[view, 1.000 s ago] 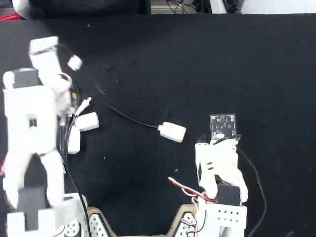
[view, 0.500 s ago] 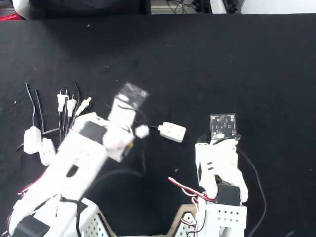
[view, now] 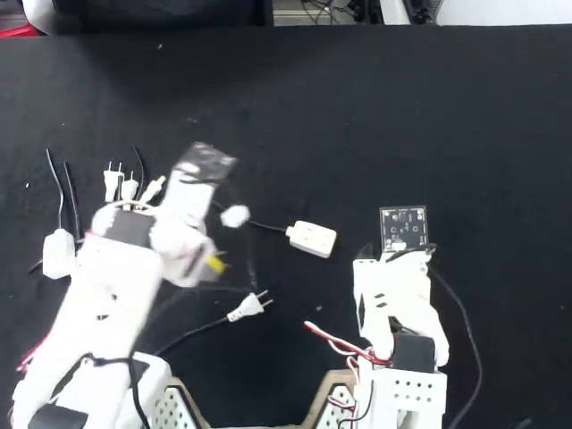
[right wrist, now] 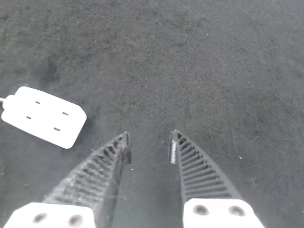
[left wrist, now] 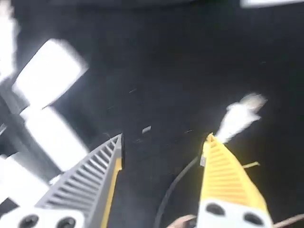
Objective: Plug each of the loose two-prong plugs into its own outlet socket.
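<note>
The left tool (left wrist: 161, 145), jaws spread wide and empty, hangs over the black tabletop (view: 357, 107) at centre-left of the high view. A loose two-prong plug (view: 248, 308) lies just lower-right of it, prongs aimed up-right toward the white outlet socket (view: 312, 238) near the open, empty right tool (right wrist: 148, 142).

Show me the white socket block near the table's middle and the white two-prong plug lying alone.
White rectangular socket block (view: 312, 238): high view, centre of its top face.
White two-prong plug (view: 243, 311): high view, its body.
</note>
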You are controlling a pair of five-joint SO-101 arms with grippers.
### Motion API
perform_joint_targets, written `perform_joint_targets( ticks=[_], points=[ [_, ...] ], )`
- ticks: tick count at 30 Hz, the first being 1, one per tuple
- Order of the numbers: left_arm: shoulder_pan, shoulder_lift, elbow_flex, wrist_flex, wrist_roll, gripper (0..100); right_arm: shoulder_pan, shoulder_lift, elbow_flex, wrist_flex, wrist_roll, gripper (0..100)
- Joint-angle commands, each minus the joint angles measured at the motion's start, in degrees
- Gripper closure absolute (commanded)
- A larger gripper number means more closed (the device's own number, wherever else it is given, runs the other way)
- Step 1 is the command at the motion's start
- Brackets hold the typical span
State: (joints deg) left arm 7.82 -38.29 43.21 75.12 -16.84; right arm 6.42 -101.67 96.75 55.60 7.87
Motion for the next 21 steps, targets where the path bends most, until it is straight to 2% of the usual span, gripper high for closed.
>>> perform_joint_targets(
  ticks=[1,4,6,8,12,17,21],
  points=[
    [-14.3,-1.1,5.8,-3.3,-6.8,74,-2.7,-1.2,-2.2,-1.1,0.1,87.0],
    [-21.7,-1.8,13.8,-9.1,-6.6,74,-8.4,-1.2,-8.6,4.0,0.1,87.0],
    [-24.9,-2.3,18.1,-12.6,-5.5,74,-16.0,-0.7,-12.5,6.6,0.1,86.9],
    [-26.8,-2.7,21.6,-16.0,-3.0,74,-25.0,-0.5,-13.5,7.0,0.1,86.8],
    [-27.1,-3.1,27.2,-23.5,6.3,74,-40.0,1.7,-10.6,1.8,-0.4,86.8],
    [-28.6,-3.0,28.2,-25.3,7.8,74,-49.9,11.6,-13.0,-3.5,-0.2,86.8],
    [-28.5,-3.0,29.1,-25.3,7.8,74,-53.7,24.6,-19.8,-4.1,-0.4,86.8]
  ],
)
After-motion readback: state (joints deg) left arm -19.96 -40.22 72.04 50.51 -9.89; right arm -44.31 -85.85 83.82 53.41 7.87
